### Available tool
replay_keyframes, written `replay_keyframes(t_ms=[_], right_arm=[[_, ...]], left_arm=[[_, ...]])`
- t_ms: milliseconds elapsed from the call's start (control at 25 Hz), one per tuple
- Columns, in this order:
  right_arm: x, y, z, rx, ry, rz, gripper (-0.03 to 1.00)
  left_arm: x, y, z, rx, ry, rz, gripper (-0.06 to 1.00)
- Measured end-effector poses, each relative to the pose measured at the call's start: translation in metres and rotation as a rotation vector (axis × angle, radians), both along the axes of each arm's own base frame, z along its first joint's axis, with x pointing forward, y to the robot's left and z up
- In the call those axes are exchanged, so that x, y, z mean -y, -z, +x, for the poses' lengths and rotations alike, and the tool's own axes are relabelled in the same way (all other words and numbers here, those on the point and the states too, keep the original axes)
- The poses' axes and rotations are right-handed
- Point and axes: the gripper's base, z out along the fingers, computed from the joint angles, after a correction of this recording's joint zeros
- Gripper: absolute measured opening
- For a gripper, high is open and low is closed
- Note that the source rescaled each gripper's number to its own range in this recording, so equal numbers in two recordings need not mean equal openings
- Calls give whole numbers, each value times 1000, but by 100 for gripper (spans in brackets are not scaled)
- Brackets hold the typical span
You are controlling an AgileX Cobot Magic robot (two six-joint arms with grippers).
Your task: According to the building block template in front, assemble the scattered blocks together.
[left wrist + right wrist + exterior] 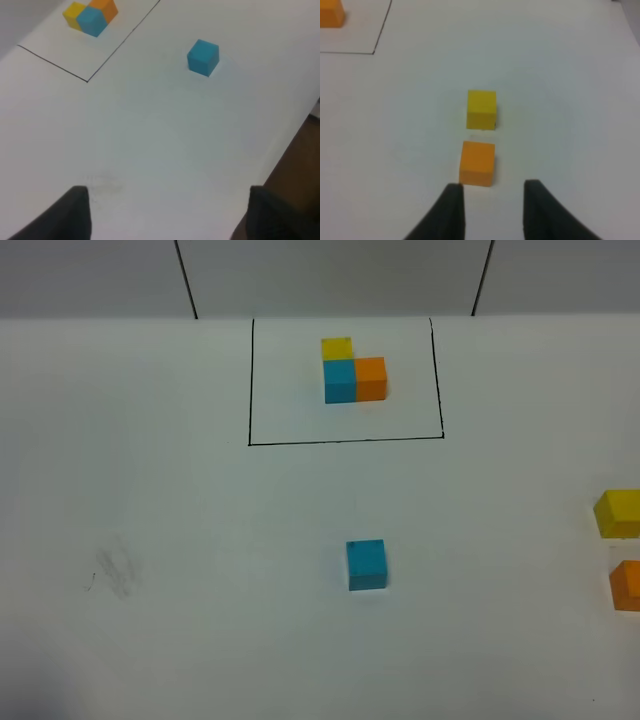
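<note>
Template (350, 375): L of three smooth, sharp-edged cubes, framed by a thin black rectangle (345, 441), far middle.
Cyan cube (367, 564): set alone on the white table (200, 570).
Yellow cube (618, 513), orange cube (627, 585): placed apart at the right edge.
Left gripper (169, 205): spread wide, nothing held.
Right gripper (492, 202): parted, empty, just short of the orange cube.
</note>
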Motion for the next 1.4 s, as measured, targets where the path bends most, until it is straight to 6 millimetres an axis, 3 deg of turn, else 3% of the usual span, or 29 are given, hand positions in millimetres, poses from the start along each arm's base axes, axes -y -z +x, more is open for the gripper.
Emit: replay_keyframes(t_ms=[280,480,760,1120,1400], right_arm=[[0,0,0,0,0,0,0],[0,0,0,0,0,0,0],[0,0,0,0,0,0,0],[0,0,0,0,0,0,0],[0,0,0,0,0,0,0]], left_arm=[[-11,23,-25,41,-188,-82,47],[-10,38,-37,18,-463,-203,46],[-12,60,-34,-17,-842,-273,46],[-8,85,-16,-67,-946,-321,46],[-8,85,-15,-57,-948,-328,46]])
